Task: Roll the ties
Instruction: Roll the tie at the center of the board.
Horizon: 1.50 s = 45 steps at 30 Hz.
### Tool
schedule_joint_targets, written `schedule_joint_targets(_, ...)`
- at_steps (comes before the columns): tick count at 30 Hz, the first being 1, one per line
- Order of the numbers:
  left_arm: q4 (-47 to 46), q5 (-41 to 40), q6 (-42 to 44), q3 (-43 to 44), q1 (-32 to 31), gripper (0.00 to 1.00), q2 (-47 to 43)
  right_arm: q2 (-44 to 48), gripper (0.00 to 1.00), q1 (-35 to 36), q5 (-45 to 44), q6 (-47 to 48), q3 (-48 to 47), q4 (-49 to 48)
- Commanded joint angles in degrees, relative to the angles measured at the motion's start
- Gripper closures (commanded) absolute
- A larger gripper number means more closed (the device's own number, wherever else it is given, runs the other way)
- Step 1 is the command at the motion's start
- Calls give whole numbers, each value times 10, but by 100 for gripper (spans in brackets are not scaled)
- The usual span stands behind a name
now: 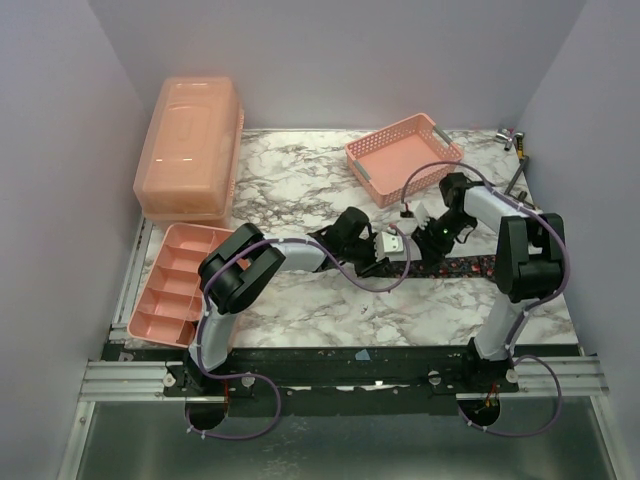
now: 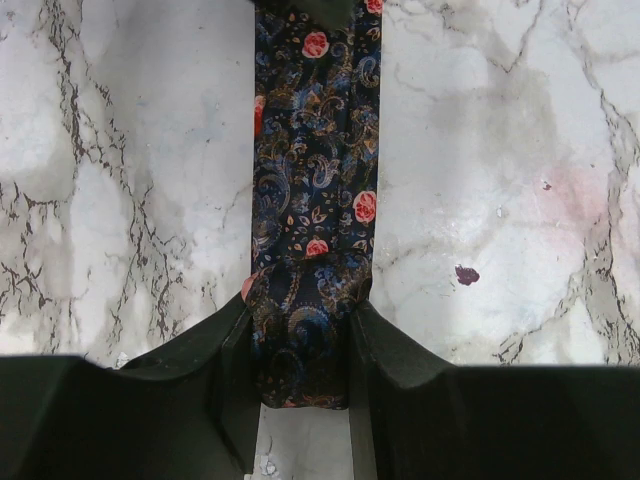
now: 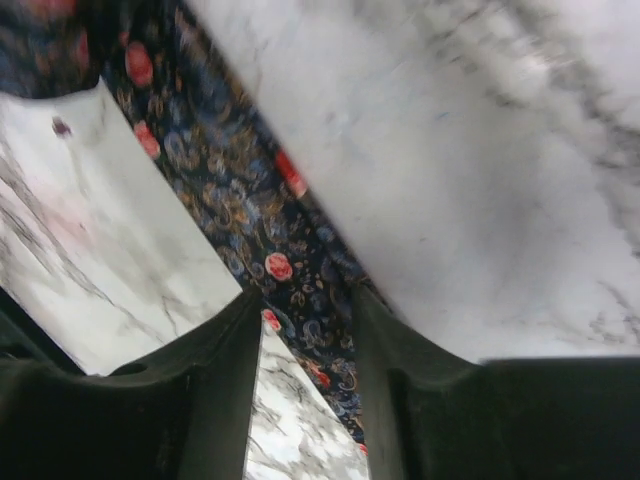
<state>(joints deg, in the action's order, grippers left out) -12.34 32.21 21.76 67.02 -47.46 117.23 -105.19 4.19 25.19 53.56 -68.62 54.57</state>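
Observation:
One tie (image 1: 462, 266), dark navy with red roses and paisley, lies as a flat strip across the marble table's right half. My left gripper (image 1: 383, 262) is at its left end. In the left wrist view the tie (image 2: 315, 200) runs straight away from me, and its bunched end sits squeezed between my two fingers (image 2: 395, 350); the gripper (image 2: 300, 370) is shut on it. My right gripper (image 1: 428, 232) hovers over the strip a little to the right. In the right wrist view the tie (image 3: 230, 200) crosses diagonally under the spread gripper (image 3: 305, 350), which holds nothing.
A pink lidded box (image 1: 190, 150) stands at the back left. A pink divided tray (image 1: 178, 285) lies at the front left, and a pink mesh basket (image 1: 403, 155) at the back right. Small tools (image 1: 515, 140) lie at the far right corner. A small purple spot (image 2: 466, 273) marks the marble.

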Motion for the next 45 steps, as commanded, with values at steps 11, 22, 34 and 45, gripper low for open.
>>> schedule_joint_targets(11,123,-37,51,-23,5,72,23,-47,44,28,264,-385,-92,19)
schedule_joint_targets(22,123,-33,50,-25,5,71,20,-71,50,57,232,-479,-34,-101)
schedule_joint_targets(34,123,-30,40,-16,5,63,24,-102,91,58,244,-467,-38,-90)
schedule_joint_targets(45,-54,71,-18,-95,42,25,-50,-124,99,52,73,-422,-17,-108)
